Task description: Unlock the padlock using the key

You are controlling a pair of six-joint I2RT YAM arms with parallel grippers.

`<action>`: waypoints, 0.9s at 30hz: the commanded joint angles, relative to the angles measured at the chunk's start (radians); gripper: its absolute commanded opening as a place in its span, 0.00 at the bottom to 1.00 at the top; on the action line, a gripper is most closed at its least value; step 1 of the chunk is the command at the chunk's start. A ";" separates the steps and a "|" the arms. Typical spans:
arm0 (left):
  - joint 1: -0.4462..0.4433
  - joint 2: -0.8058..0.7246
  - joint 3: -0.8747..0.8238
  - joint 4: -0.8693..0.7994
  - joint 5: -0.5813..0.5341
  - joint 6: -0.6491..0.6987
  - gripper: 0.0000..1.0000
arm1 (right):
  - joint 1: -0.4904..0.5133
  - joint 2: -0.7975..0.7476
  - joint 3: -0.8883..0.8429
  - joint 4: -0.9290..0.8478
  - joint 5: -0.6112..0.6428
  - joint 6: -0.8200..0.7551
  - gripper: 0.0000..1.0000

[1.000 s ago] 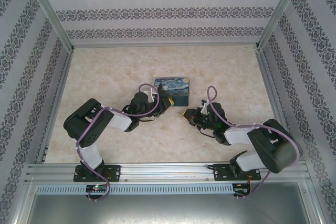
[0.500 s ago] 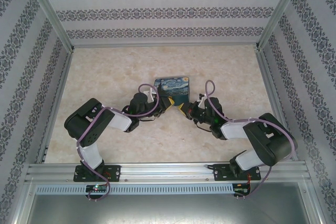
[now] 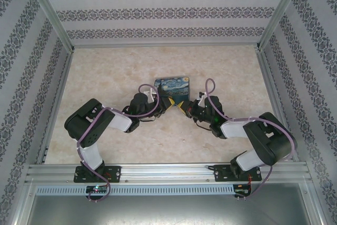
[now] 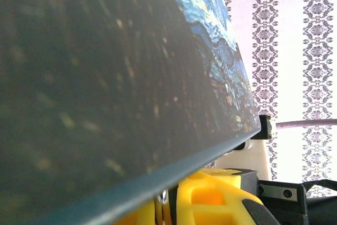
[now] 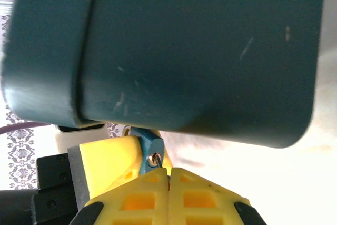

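My left pincer (image 4: 162,206): pinching padlock (image 5: 150,140) | my right pincer (image 5: 168,175): pressed together on key (image 5: 154,158), tip at padlock | location: tin's (image 3: 174,89) near edge, mid-table (image 3: 105,77).

The tin (image 5: 200,51) is smooth teal-painted metal, satin, with faint scratches. The padlock (image 5: 150,142) body is smooth blue, the key (image 5: 154,157) bare shiny metal. The right gripper (image 5: 168,172) has matt yellow plastic fingers (image 5: 131,198).

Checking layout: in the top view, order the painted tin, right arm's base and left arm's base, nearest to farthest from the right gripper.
1. painted tin, just beyond the right gripper.
2. right arm's base, near edge, right.
3. left arm's base, near edge, left.
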 commanded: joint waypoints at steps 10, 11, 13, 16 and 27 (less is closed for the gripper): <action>-0.002 0.020 0.002 0.106 0.022 -0.022 0.00 | -0.004 0.018 0.038 0.046 -0.003 0.006 0.00; -0.003 0.020 0.001 0.116 0.021 -0.034 0.00 | -0.004 0.023 0.039 0.051 -0.003 0.008 0.00; -0.009 0.020 0.002 0.149 0.012 -0.065 0.00 | -0.005 0.037 0.039 0.068 -0.004 0.015 0.00; -0.020 0.022 0.007 0.191 0.000 -0.106 0.00 | -0.015 0.060 0.034 0.122 -0.010 0.036 0.00; -0.052 0.036 0.038 0.281 -0.013 -0.188 0.00 | -0.101 0.113 0.058 0.230 -0.107 0.069 0.00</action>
